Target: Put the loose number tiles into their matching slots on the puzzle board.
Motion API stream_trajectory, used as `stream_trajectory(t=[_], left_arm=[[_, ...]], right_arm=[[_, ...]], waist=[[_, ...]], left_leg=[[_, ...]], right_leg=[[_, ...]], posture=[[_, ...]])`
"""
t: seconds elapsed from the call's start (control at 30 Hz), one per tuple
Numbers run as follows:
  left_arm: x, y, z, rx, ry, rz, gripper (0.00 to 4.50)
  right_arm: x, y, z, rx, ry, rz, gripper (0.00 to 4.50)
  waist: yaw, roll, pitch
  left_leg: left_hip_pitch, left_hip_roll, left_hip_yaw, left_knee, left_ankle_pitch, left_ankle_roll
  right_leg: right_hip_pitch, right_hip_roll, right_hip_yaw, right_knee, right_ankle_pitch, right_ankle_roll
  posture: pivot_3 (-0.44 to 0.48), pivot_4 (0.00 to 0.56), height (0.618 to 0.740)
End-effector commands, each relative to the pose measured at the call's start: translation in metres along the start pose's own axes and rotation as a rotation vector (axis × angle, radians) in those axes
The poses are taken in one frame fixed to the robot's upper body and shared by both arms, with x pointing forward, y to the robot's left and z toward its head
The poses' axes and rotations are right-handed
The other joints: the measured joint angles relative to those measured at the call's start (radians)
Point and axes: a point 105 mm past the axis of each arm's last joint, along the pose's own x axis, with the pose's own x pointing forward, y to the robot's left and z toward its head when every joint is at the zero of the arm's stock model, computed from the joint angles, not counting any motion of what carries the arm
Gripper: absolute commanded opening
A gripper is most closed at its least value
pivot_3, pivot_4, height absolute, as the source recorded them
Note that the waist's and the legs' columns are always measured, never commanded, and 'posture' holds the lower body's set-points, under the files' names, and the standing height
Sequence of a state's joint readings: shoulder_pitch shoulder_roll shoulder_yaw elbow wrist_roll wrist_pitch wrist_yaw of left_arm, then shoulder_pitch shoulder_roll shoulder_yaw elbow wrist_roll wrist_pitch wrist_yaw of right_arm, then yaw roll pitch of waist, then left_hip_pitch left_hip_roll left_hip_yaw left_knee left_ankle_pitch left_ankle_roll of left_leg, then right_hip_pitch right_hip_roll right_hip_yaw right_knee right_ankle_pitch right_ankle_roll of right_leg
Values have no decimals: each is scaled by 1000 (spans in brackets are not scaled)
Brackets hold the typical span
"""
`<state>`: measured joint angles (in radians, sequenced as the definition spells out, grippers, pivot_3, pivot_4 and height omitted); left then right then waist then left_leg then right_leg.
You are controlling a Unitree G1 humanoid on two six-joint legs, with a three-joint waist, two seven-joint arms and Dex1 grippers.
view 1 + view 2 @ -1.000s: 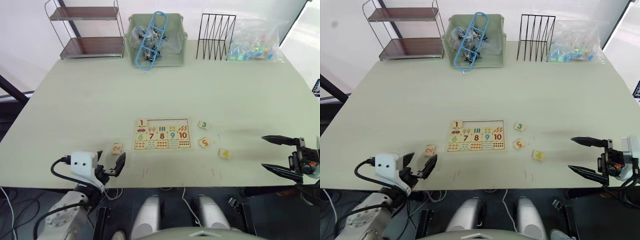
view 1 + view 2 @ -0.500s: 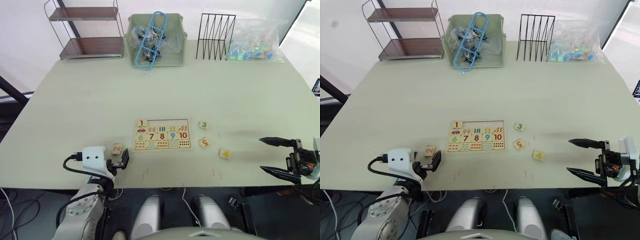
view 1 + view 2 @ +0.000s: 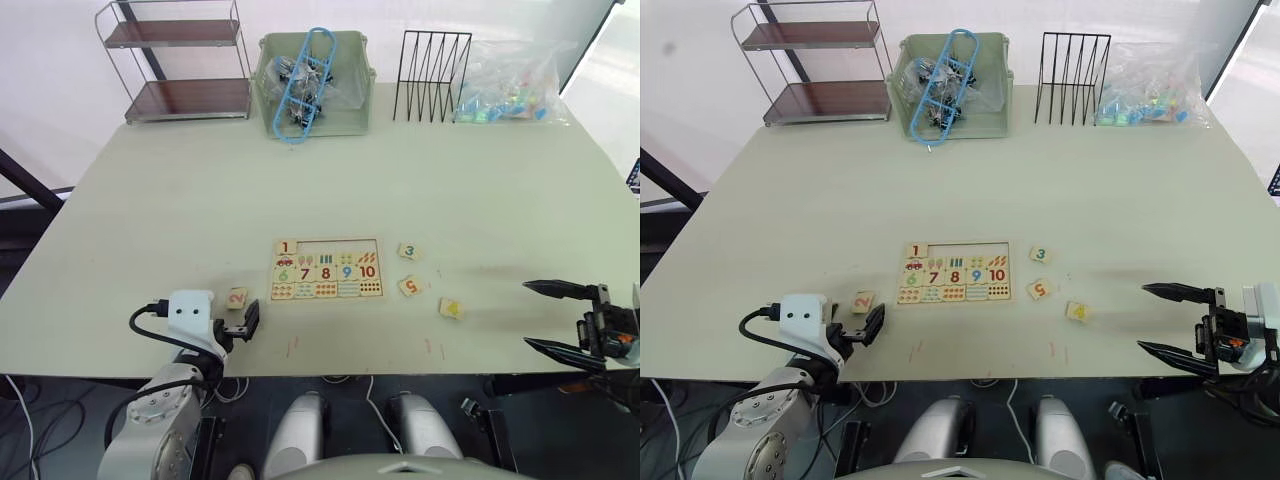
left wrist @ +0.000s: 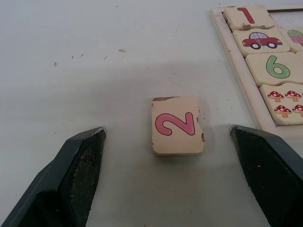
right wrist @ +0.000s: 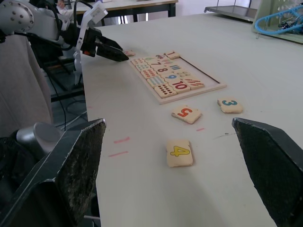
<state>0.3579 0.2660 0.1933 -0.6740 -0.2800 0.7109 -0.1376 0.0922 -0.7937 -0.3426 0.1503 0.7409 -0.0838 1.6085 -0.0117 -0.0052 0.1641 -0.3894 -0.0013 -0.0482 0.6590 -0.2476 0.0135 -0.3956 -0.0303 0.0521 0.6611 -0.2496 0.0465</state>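
Between the left gripper's (image 4: 168,177) spread jaws: tile 2 (image 4: 176,126), newly bracketed on the tabletop (image 4: 85,61), ready for pinching.

The board (image 3: 326,269) lies flat near the middle of the bench, a pale-wood rectangle with a raised frame. Its top row holds the 1 tile (image 3: 286,247), red digit, seated in the leftmost slot; the other four slots (image 3: 337,245) of that row are bare. Below run a row of picture tiles, a row of coloured 6 to 10, and a row of dot-like pictures.

The 2 tile (image 4: 177,125) lies flat just off the board's left edge, apart from it, its digit pinkish red and one edge chipped. Right of the board lie three more tiles, all flat and apart: the green 3 (image 3: 407,251) nearest the top row, the orange-red 5 (image 3: 409,286) below it, and the yellow 4 (image 3: 451,308) farther right, slightly turned.
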Motion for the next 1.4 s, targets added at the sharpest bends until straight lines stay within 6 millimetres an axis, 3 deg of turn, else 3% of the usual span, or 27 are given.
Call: stream_trajectory(t=[0.03,0.07,0.13,0.23,0.7,0.73,0.8,1.1,1.23,1.4], left_arm=[[3,-3,-23,-19,99,-19,4199],[4,-4,-22,-20,98,-21,3629],[7,-5,-21,-14,94,-28,3187],[8,-7,-21,-10,94,-32,1904],[9,-1,-18,6,87,-29,1904],[9,-1,-18,6,87,-29,1359],[9,-1,-18,7,89,-32,980],[7,4,-20,31,93,-42,959],[13,11,10,67,-41,-138,959],[13,22,37,217,-75,-302,959]], right_arm=[[-3,2,4,-35,-10,2,4500],[-3,2,3,-35,-12,2,4500],[-3,5,1,-37,-14,5,4500],[-2,8,0,-38,-14,14,4500],[2,10,0,-40,-30,29,4500],[2,10,0,-40,-31,30,4500],[3,11,0,-40,-33,30,4500],[8,12,2,-47,-47,44,4500],[11,13,2,-51,-56,48,4500],[16,14,2,-54,-71,44,4500]], waist=[[0,1,-1],[0,2,-1],[1,1,-1],[2,2,-1],[2,2,-1],[2,2,-1],[2,2,-1],[1,2,-1],[3,3,-1],[1,-2,1]], left_leg=[[1,0,0,0,0,0],[3,0,1,0,0,0],[3,0,1,-1,0,0],[4,0,1,-1,0,0],[6,0,2,-3,0,0],[6,0,2,-3,0,0],[6,0,2,-3,0,0],[7,0,3,-5,0,0],[7,0,3,-5,0,0],[6,0,2,-6,0,0]], right_leg=[[1,0,0,0,0,0],[2,0,1,0,-2,1],[3,0,1,0,-3,0],[4,0,1,0,-4,0],[4,-1,2,0,-4,0],[4,-1,2,0,-4,0],[4,-1,2,0,-4,0],[4,-1,3,0,-4,1],[4,-1,3,0,-5,1],[3,-1,2,-1,-5,0]], posture=[[0,150,739],[0,150,739],[0,150,739],[0,150,739],[0,150,739],[0,150,739],[0,150,739],[0,150,739],[0,150,739],[0,150,739]])
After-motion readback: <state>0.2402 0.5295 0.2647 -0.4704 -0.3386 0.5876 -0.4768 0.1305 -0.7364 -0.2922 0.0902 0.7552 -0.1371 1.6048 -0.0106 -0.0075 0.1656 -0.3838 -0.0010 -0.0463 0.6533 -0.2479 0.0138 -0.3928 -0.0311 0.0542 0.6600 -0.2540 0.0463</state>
